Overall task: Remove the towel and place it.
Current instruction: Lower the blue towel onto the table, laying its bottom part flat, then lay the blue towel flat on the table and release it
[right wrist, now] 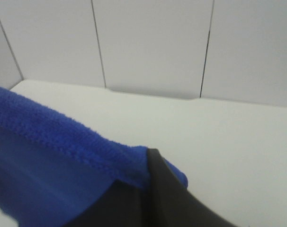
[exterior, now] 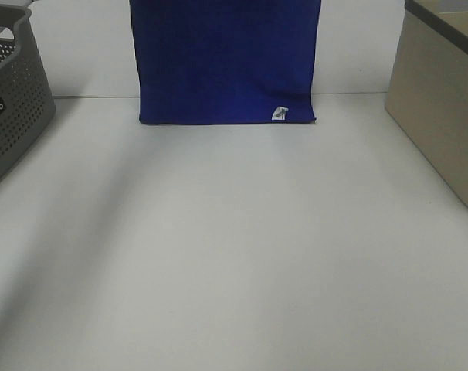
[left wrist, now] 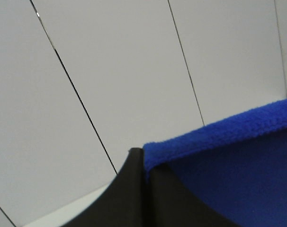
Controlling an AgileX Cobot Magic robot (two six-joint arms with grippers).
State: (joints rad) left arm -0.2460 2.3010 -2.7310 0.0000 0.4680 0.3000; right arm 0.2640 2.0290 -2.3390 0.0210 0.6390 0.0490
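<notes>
The deep blue towel (exterior: 226, 62) hangs flat like a curtain at the back of the table, its lower edge at the table's far edge. A small white tag (exterior: 279, 114) sits near its lower right corner. The towel's top runs out of the exterior view, and neither gripper shows there. In the left wrist view, my left gripper (left wrist: 143, 161) is shut on one upper corner of the towel (left wrist: 238, 165). In the right wrist view, my right gripper (right wrist: 148, 161) is shut on the other upper corner of the towel (right wrist: 49, 156), whose hem stretches away from the dark fingers.
A grey perforated basket (exterior: 10, 100) stands at the left edge of the table. A beige box (exterior: 442, 100) stands at the right edge. White table (exterior: 234, 255) spreads between them, with a panelled white wall behind.
</notes>
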